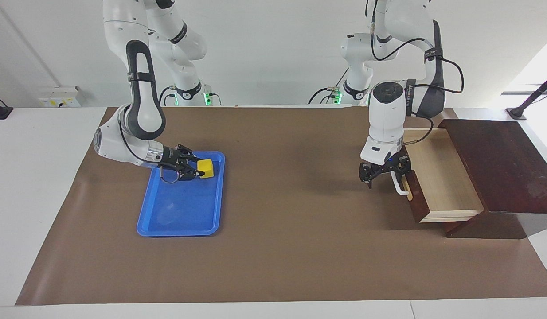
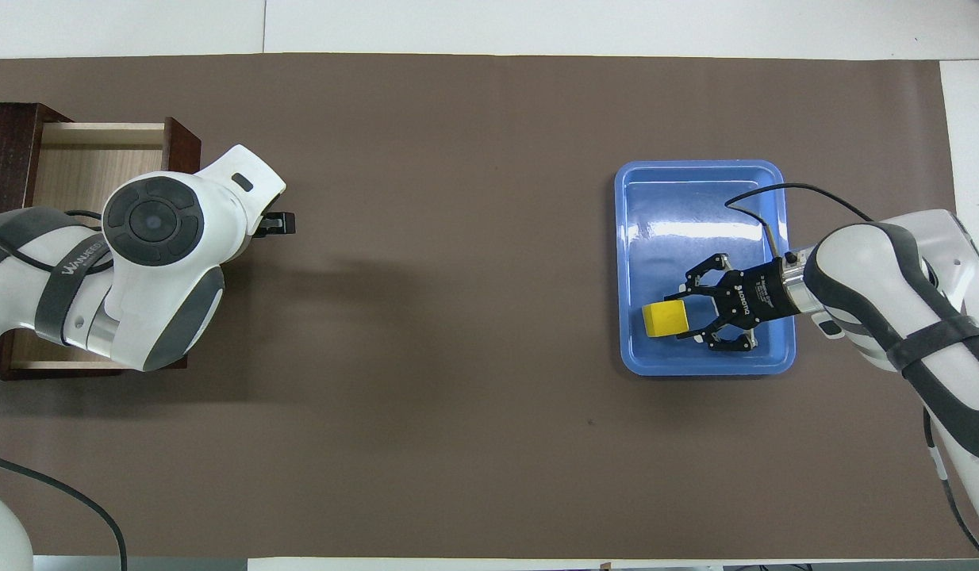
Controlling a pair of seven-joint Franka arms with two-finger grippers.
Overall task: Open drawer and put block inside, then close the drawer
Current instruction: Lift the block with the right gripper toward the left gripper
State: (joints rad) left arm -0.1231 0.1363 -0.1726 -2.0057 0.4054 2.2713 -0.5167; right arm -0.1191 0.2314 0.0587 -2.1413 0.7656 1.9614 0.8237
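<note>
The right gripper (image 1: 198,169) clenches the small yellow cube block (image 1: 205,168) in the blue plastic tray (image 1: 180,212); the left gripper (image 1: 384,170) is spread at the pulled-out dark wooden drawer's (image 1: 442,177) white bar handle (image 1: 400,187).

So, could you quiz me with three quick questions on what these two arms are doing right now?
1. True or false: the drawer stands open.
2. What is the right gripper shut on? A) the yellow block B) a spoon C) nothing
3. Fill in: the left gripper is at the drawer's white ____.

Key: 1 true; 2 A; 3 handle.
</note>
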